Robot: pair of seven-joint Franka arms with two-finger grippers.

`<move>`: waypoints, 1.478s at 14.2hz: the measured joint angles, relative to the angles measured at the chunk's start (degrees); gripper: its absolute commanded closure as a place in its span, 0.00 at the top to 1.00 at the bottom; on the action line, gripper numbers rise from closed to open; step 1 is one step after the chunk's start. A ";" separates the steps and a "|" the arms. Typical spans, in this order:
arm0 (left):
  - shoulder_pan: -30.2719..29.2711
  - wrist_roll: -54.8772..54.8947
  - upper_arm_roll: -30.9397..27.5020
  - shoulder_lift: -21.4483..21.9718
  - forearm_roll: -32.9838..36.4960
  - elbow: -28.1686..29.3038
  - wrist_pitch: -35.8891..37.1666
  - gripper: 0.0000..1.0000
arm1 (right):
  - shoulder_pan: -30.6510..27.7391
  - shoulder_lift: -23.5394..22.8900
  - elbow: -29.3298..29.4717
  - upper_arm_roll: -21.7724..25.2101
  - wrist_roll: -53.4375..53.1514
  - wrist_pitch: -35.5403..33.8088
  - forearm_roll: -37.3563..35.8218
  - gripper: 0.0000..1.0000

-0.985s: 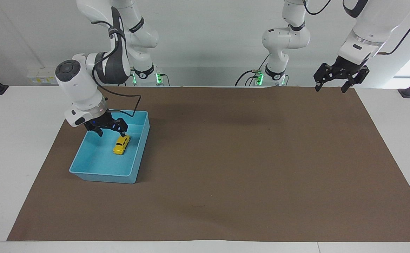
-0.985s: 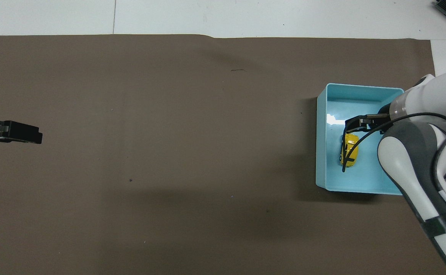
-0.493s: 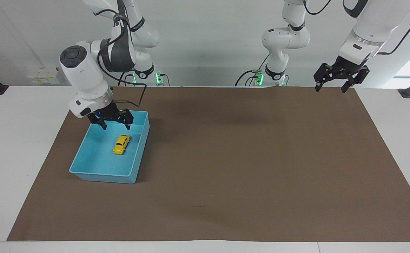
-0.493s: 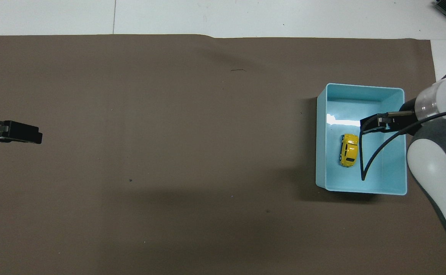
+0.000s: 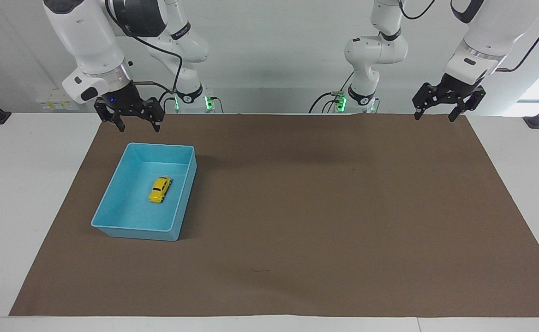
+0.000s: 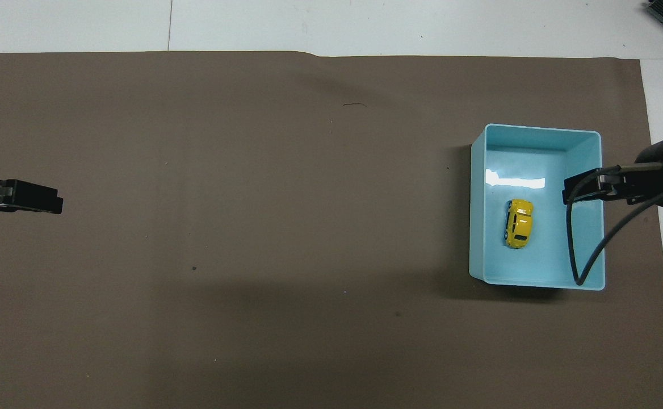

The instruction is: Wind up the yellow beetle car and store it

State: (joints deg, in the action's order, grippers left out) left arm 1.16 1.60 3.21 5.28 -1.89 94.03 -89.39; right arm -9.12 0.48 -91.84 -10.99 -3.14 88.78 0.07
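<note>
No readable labels or writing. Yellow beetle car [image 5: 160, 189] sits on its wheels in the blue bin [image 5: 112, 219], at the right arm's end of the mat [image 5: 325, 221]. Right gripper [image 5: 139, 125] up in the air, jaws wide, empty, partly cut off in overhead view; left gripper [image 5: 434, 115] waits, jaws wide, empty, only its tip in overhead.

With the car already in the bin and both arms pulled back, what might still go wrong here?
1. The yellow beetle car lies loose on the floor of the blue bin; if its spring is wound, it may roll into a wall.
2. The right gripper, jaws open, hangs over the mat by the bin; its dangling cable could snag the rim.
</note>
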 measured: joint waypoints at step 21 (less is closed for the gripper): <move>0.00 0.00 0.00 0.00 0.00 0.00 0.00 1.00 | 0.00 -0.01 1.32 0.00 -1.09 -1.03 0.00 1.00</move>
State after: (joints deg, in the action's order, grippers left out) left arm 1.16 1.60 3.21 5.28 -1.89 94.03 -89.38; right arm -9.12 0.47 -90.52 -10.99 -4.23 87.75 0.07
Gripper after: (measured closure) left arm 0.000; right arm 0.000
